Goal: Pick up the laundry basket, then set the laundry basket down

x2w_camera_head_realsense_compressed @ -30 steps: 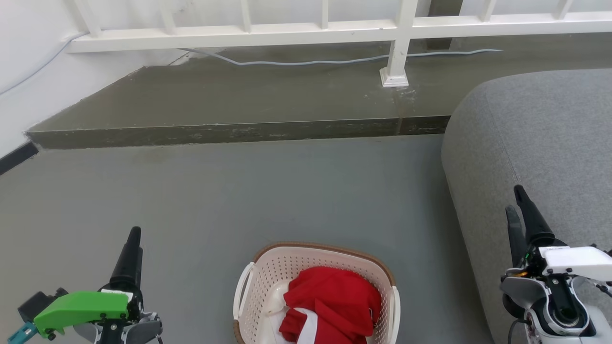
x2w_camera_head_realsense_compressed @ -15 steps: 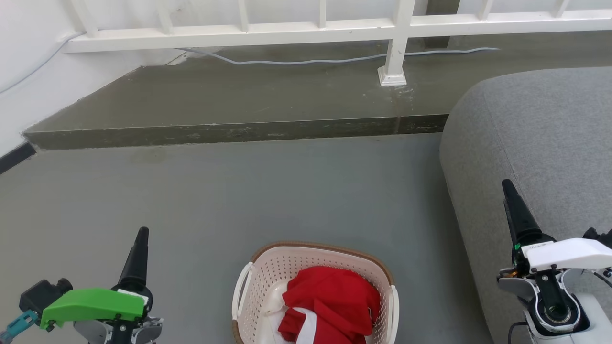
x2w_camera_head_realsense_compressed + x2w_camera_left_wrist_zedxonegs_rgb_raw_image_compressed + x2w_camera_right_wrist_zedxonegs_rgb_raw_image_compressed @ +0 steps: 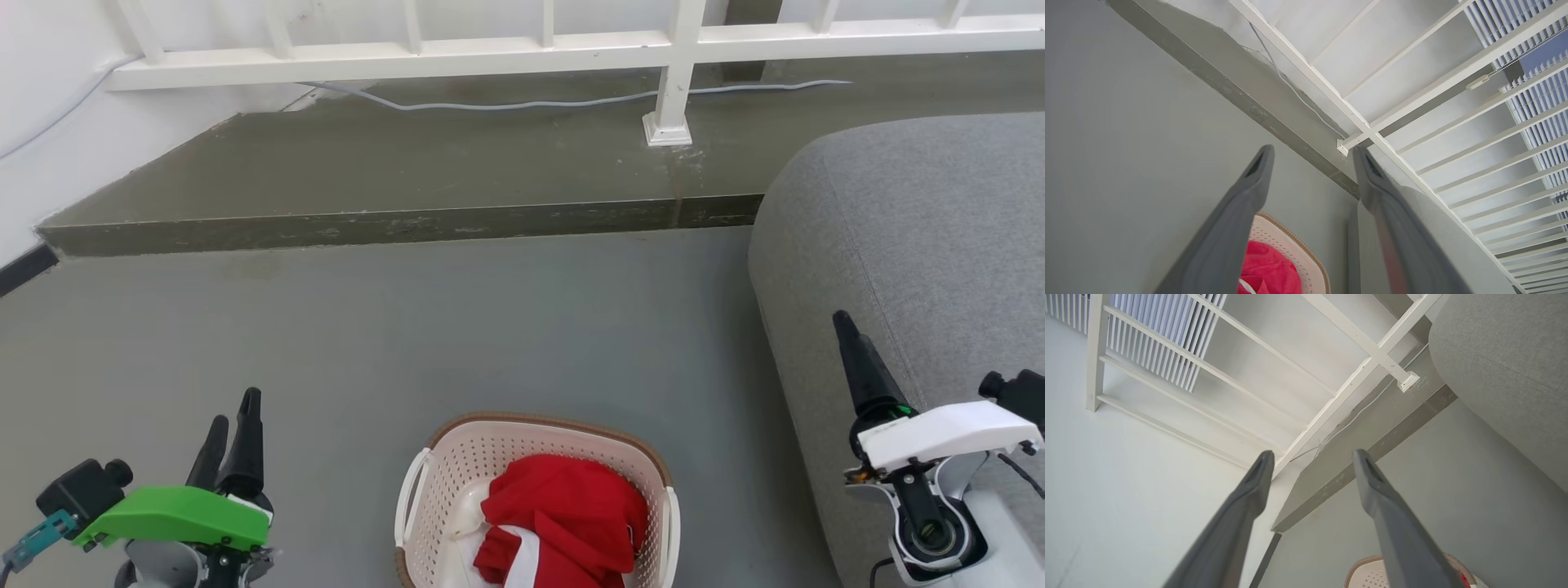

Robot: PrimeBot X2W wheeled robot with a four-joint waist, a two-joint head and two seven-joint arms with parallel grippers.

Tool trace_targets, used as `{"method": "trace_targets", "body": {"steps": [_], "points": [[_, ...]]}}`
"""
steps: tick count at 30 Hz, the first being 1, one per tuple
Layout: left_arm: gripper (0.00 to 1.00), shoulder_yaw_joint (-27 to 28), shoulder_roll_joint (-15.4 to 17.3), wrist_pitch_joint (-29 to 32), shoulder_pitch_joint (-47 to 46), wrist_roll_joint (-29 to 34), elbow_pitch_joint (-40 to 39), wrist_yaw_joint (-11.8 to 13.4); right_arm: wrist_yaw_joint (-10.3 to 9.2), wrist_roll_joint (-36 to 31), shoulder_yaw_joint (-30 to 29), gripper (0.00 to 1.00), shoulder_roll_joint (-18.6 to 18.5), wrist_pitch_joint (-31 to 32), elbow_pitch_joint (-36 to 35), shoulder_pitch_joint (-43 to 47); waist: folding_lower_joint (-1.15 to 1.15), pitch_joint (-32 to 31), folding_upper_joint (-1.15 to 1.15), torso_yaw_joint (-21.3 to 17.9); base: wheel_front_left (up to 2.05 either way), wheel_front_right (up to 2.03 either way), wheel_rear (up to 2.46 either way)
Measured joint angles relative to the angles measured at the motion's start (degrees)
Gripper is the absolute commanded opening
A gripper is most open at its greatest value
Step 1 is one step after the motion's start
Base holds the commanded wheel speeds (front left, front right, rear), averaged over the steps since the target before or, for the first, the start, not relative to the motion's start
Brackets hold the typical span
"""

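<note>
At the far left a white wall meets the grey floor. Near the left edge, the left pincer hovers over that floor under a green wrist cover. Its two dark fingers point away from the robot, and the left wrist view shows them spread apart with nothing between them (released).

Right of it, at the near middle, the laundry basket stands on the floor, between the two pincers and well apart from both. Its brown rim curves along the far side, and a white handle sits on its left side. A red garment with a white stripe lies bunched inside.

Far behind it, a raised concrete step crosses the scene. A white railing stands on the step and a pale cable trails along it.

At the right, a grey upholstered seat bulges in. The right pincer hangs over the seat's near edge, beneath a white wrist cover. In the right wrist view its fingers stand parted and empty, also released.
</note>
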Motion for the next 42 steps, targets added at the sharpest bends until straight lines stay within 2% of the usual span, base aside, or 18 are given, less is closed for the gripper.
{"method": "trace_targets", "body": {"steps": [14, 42], "points": [[1.0, -1.57, -0.44, -2.68, -0.36, 11.1, -0.76, 1.01, 0.0, -9.79, 1.89, 1.0, 0.02, -2.61, 0.33, -1.43, 0.0, 0.05, 0.0, -0.35, 0.0, 0.0, 0.0], [1.0, -2.93, -1.71, -8.21, -1.2, 33.43, -2.74, 0.51, 0.13, -30.52, 4.67, 1.0, -0.05, -8.25, 0.01, -2.54, 0.0, 0.04, 0.0, -0.86, 0.0, 0.0, 0.0]]}}
